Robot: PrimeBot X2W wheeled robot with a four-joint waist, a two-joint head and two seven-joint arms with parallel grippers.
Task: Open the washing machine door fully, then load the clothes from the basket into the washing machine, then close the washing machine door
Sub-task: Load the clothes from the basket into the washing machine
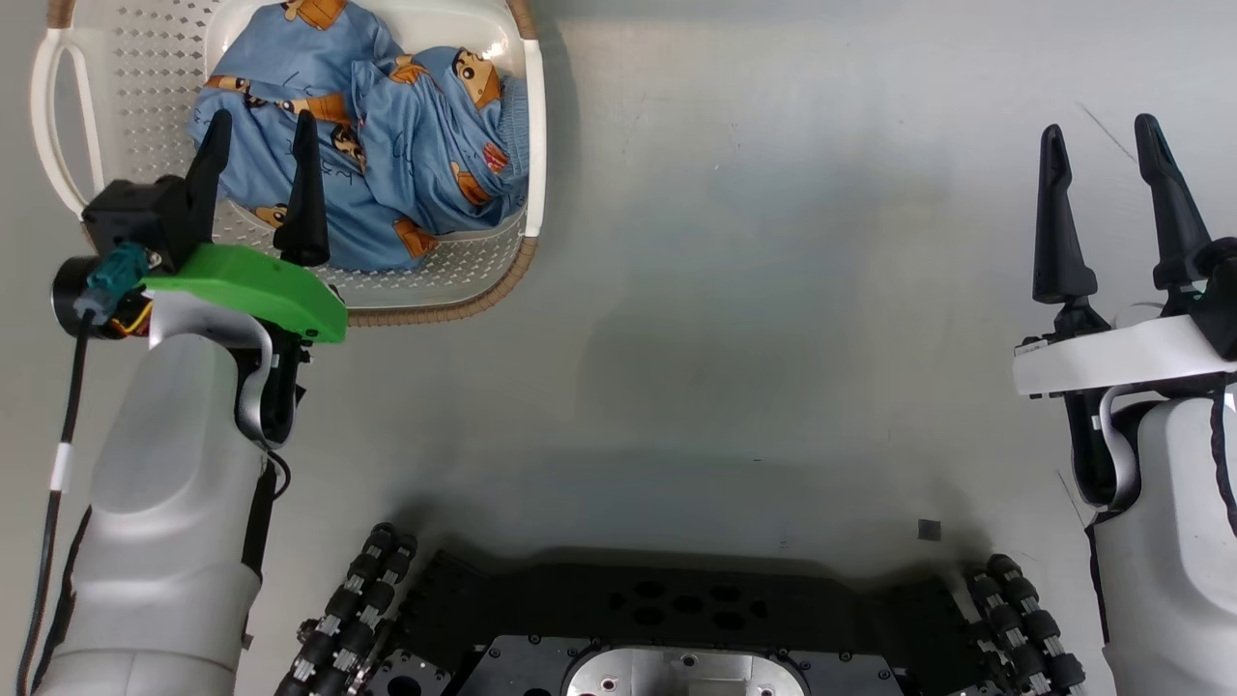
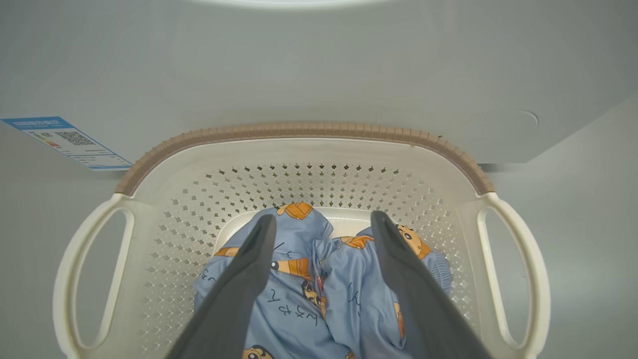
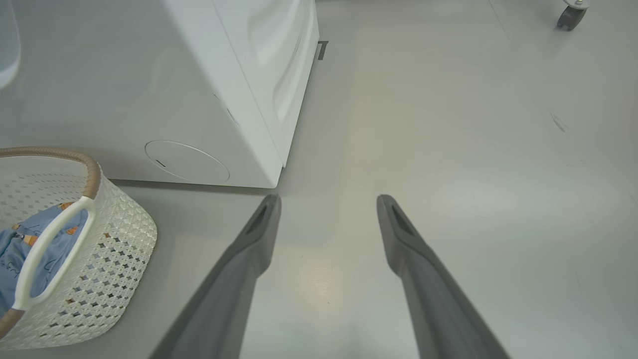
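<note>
Hovering spread over the basket (image 1: 454, 290), left gripper (image 1: 263, 121) is lining up on the clothes (image 1: 387, 155); prob. best pinching mid-fold, deep. Right gripper (image 1: 1099, 128) is hanging spread.

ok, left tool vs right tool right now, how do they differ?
Left tool hangs over the basket and the clothes in it; right tool hangs over the bare floor. Left tool sits on a green wrist cover; right tool on a white wrist cover. Shared: both open, empty, pointing up the head view.
</note>
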